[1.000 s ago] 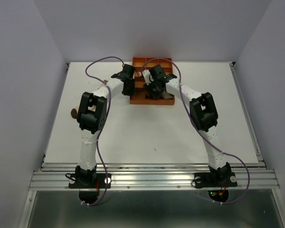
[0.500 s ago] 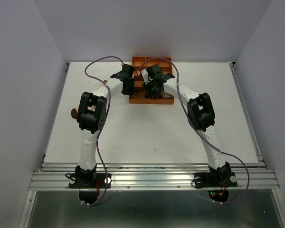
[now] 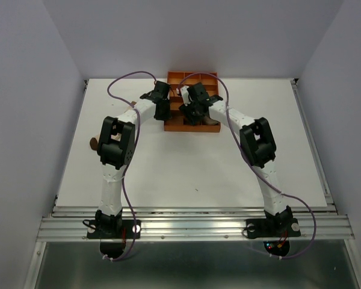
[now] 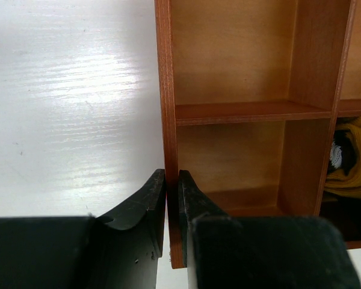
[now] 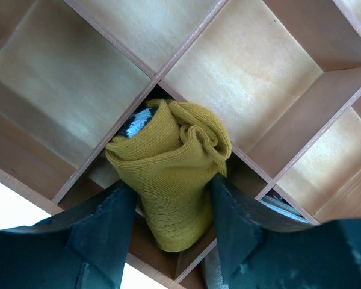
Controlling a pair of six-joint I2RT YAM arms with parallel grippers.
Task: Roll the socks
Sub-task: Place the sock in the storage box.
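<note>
The mustard sock (image 5: 168, 150) is a tight roll standing in a compartment of the orange tray (image 5: 111, 39). My right gripper (image 5: 173, 183) straddles the roll with its jaws parted, and both fingers lie against its sides. The same mustard sock (image 4: 352, 168) also shows at the right edge of the left wrist view. A taupe sock (image 5: 283, 208) lies in the neighbouring compartment. My left gripper (image 4: 171, 174) is shut on the tray's left wall (image 4: 164, 90). From above, the left gripper (image 3: 163, 111) and right gripper (image 3: 194, 114) both sit over the tray (image 3: 192, 77).
The tray stands at the far middle of the white table (image 3: 186, 168). A small brown object (image 3: 93, 143) lies at the table's left edge. Purple cables loop over both arms.
The right gripper's jaws have widened around the mustard roll, and its wrist has shifted slightly. The left arm has not moved.
</note>
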